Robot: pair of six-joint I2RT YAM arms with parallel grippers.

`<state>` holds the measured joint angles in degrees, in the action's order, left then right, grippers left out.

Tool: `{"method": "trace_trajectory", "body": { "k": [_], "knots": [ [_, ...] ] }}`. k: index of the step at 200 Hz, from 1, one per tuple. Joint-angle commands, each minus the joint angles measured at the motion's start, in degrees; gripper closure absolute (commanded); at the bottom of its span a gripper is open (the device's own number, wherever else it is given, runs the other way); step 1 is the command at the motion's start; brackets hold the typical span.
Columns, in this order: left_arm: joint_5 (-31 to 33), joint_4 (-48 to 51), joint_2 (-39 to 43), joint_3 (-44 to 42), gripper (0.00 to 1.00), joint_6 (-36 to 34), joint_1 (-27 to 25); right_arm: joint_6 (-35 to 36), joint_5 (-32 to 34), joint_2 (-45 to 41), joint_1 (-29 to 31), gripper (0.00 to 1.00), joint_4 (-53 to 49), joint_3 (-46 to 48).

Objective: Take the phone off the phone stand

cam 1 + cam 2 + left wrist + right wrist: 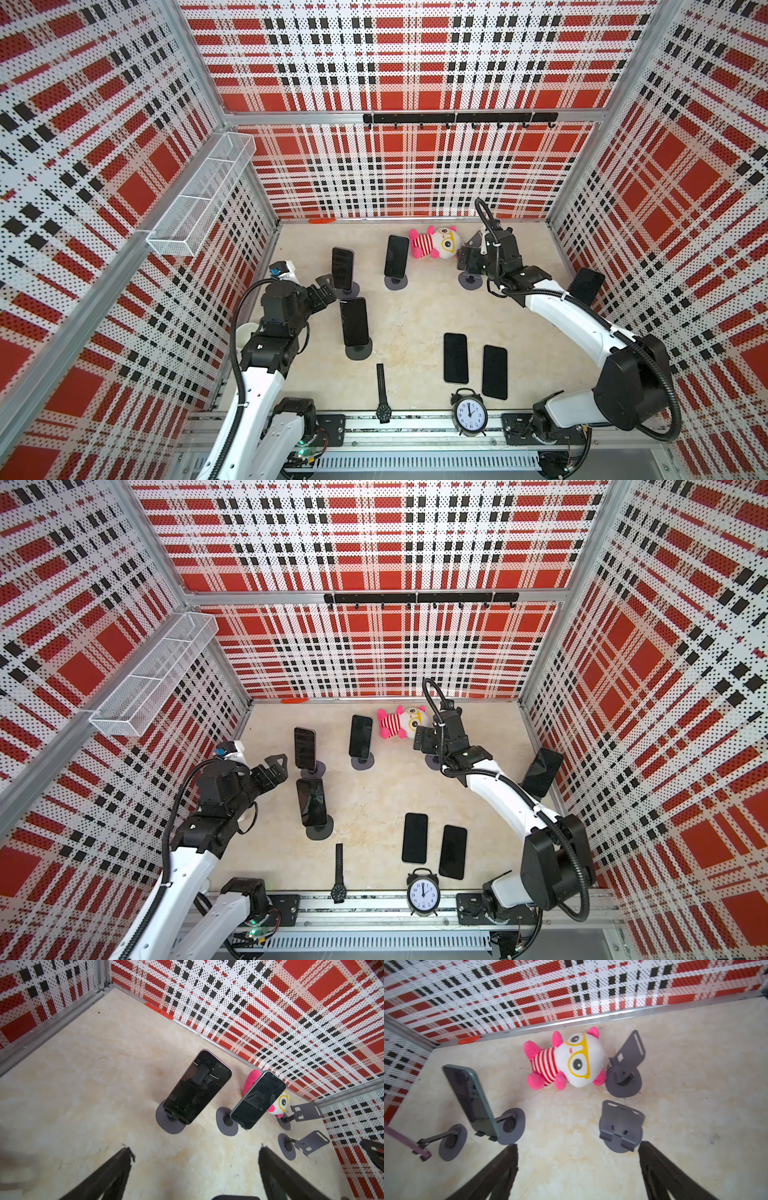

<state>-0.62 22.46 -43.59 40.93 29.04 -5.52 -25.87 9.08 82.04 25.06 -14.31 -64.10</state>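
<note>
Several dark phones lean on grey round-based stands: one [342, 268] just beyond my left gripper [326, 286], one [397, 255] farther back, one [354, 322] nearer the front, and one [586, 286] by the right wall. In the left wrist view the nearest phone [197, 1086] stands ahead of the left gripper [195, 1151], which is open and holds nothing. My right gripper [467, 259] hovers open over an empty phone stand [620, 1126]. A second empty stand [627, 1057] is beyond it. Nothing sits between the right gripper's [577, 1147] fingers.
Two phones [456, 357] [494, 372] lie flat at the front right. A pink and white plush toy [434, 243] lies at the back. An alarm clock [469, 413] and a wristwatch [382, 395] sit at the front edge. A white cup [245, 332] stands by the left arm. A mesh basket [199, 195] hangs on the left wall.
</note>
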Motion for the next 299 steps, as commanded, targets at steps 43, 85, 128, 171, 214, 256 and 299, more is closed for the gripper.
{"method": "trace_trajectory", "body": {
  "k": [43, 85, 128, 171, 214, 256, 299],
  "knots": [
    [18.0, 7.3, -4.6, 8.1, 0.02, 0.3, -18.1, 6.2, 13.8, -4.7, 1.8, 0.0, 2.7, 4.9],
    [24.3, 14.7, -10.9, 12.9, 0.02, 3.2, -24.5, 3.2, 21.4, -13.7, -3.9, 0.0, 5.6, 13.7],
    [25.9, 21.3, -17.7, 17.3, 0.02, 4.8, -26.6, 0.7, 8.8, -17.0, -14.5, 0.0, 5.8, 19.1],
    [27.2, 24.4, -22.7, 19.7, 0.02, 7.2, -28.9, 1.0, 8.3, -16.4, -14.9, 0.0, 5.0, 18.8],
    [26.0, 25.4, -25.1, 21.1, 0.02, 7.0, -29.3, 0.8, 8.8, -16.9, -14.9, 0.0, 4.7, 19.1],
    [24.9, 25.3, -25.6, 20.6, 0.02, 6.0, -29.2, 0.8, 8.6, -17.3, -14.9, 0.0, 4.6, 19.1],
    [25.0, 25.3, -26.9, 19.0, 0.02, 6.4, -29.2, 0.9, 8.6, -17.0, -14.9, 0.0, 3.5, 18.5]
  ]
}}
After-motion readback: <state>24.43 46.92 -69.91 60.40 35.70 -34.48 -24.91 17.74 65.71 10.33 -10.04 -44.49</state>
